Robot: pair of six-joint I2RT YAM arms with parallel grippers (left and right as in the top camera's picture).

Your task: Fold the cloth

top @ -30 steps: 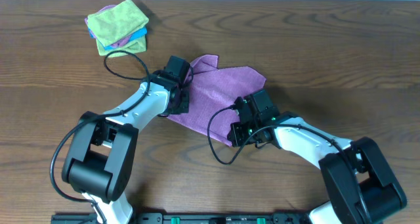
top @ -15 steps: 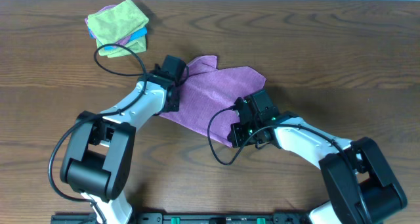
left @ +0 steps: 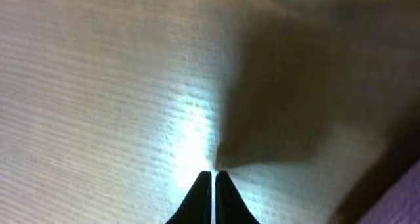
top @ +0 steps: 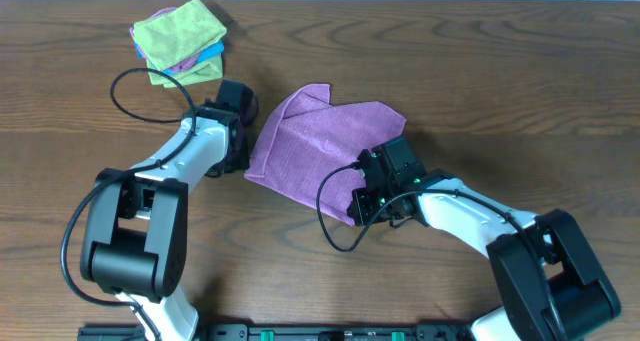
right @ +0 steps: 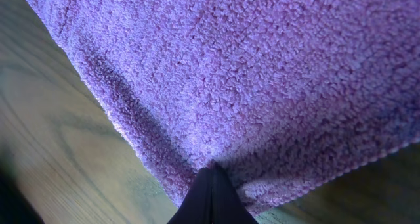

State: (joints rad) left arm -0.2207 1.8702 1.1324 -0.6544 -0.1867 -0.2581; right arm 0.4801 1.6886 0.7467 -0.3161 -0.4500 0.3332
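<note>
The lilac-purple cloth (top: 320, 141) lies on the wooden table, partly folded, with a flap turned over at its far left. My left gripper (top: 238, 159) is shut and empty, just off the cloth's left edge. In the left wrist view its fingertips (left: 214, 173) meet over bare wood, and a sliver of purple cloth (left: 407, 207) shows at the lower right. My right gripper (top: 357, 207) is shut on the cloth's near corner. In the right wrist view its gripper (right: 211, 173) pinches the fuzzy cloth (right: 249, 66) close to its edge.
A stack of folded cloths stands at the back left, lime-green (top: 180, 29) on top with blue (top: 207, 54) under it. A black cable (top: 150, 76) loops from the left arm near that stack.
My left gripper has come off the cloth's left edge and moved left over bare table. The cloth's left side now lies uncovered. The right gripper has not moved.
</note>
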